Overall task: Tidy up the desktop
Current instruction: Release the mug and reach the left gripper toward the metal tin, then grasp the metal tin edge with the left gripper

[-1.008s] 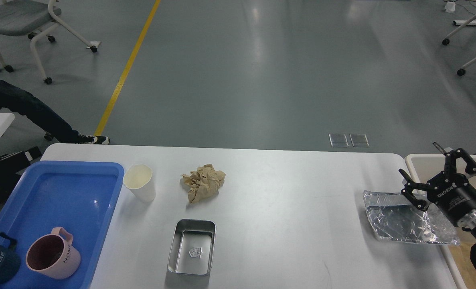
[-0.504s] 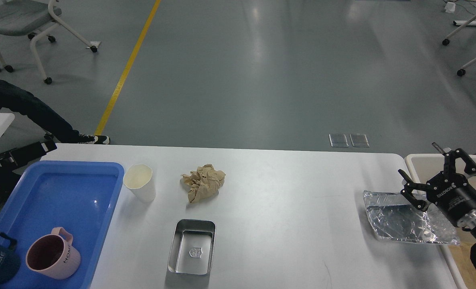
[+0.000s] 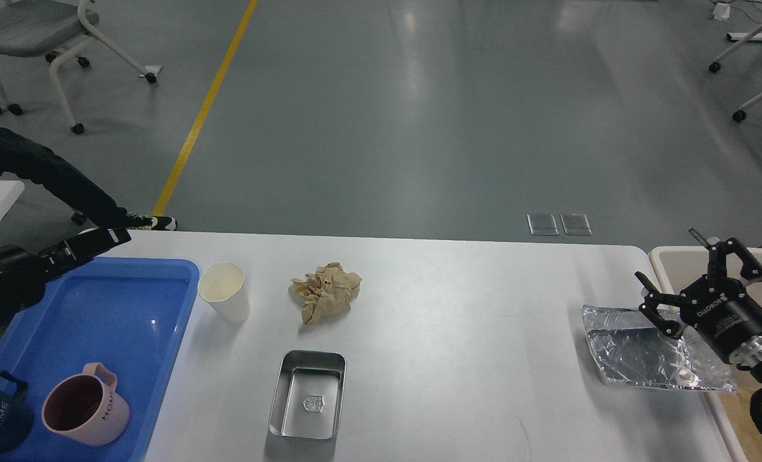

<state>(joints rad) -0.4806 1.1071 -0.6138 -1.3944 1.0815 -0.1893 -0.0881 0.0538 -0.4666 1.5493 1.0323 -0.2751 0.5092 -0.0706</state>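
The white surface [image 3: 458, 308] fills the lower half of your view, and what you have to clear off it sits in two groups. At about 9 o'clock from its middle stand a cream paper cup [image 3: 225, 292], upright just beside the blue tray [image 3: 130, 273], and a crumpled brown paper ball [image 3: 325, 292] a little to its right; at 8 o'clock lies a shallow steel tin [image 3: 307, 394], open side up. Over at 3 o'clock a foil tray [image 3: 653, 348] overhangs the surface edge toward the beige bin [image 3: 669, 256]. Your right tool [image 3: 692, 282] hovers over that foil with its fingers spread wide, holding nothing. Your left tool [image 3: 98, 241] reaches in at the far corner of the blue tray, seen dark and end-on, so you cannot tell how far it is parted; it appears to carry nothing. Judge the goods like this: the paper ball is light and soft, so pinch it anywhere across its bulk. The cup is light and crushes easily, so take it by the rim with a gentle squeeze. The steel tin is stiff and slick, so clamp one long wall. The foil is thin and will buckle; grip its rolled rim. The two mugs [image 3: 85, 410] already sit in the blue tray.
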